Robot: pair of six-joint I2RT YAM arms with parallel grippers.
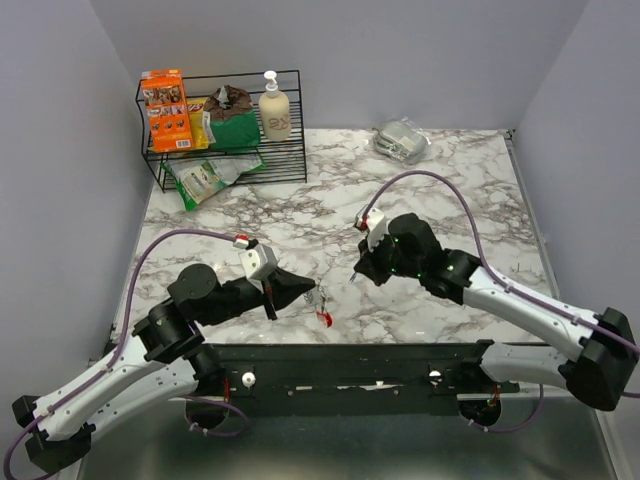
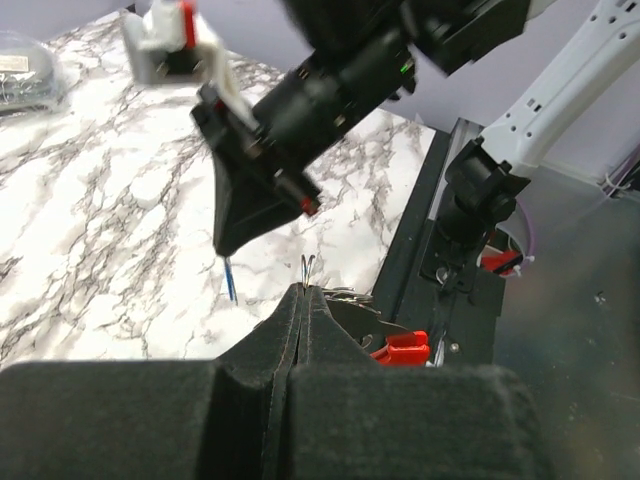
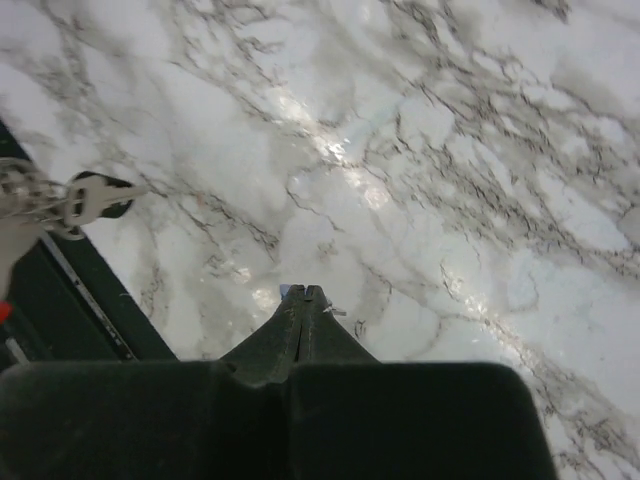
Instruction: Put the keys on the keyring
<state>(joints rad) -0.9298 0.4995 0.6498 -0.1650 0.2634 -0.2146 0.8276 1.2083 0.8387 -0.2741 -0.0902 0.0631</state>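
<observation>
My left gripper [image 2: 303, 292] is shut on the keyring [image 2: 307, 267]. A thin silver ring stands up out of its tips, and the chain and red clip [image 2: 406, 348] hang off to the right. From above, the red clip [image 1: 325, 318] dangles just past the left gripper [image 1: 311, 292] over the table's near edge. My right gripper [image 1: 359, 274] hovers close to the right of it, shut on a key with a blue head [image 2: 231, 279] that hangs below its tip. In the right wrist view only a sliver of blue [image 3: 286, 290] shows at the closed right gripper [image 3: 304, 293], and the chain [image 3: 55, 200] is at far left.
A black wire rack [image 1: 285, 165] at the back left holds snack packets and a soap bottle [image 1: 274, 108]. A clear wrapped package [image 1: 402, 140] lies at the back right. The black mounting rail [image 1: 340, 362] runs along the marble table's [image 1: 300, 215] near edge.
</observation>
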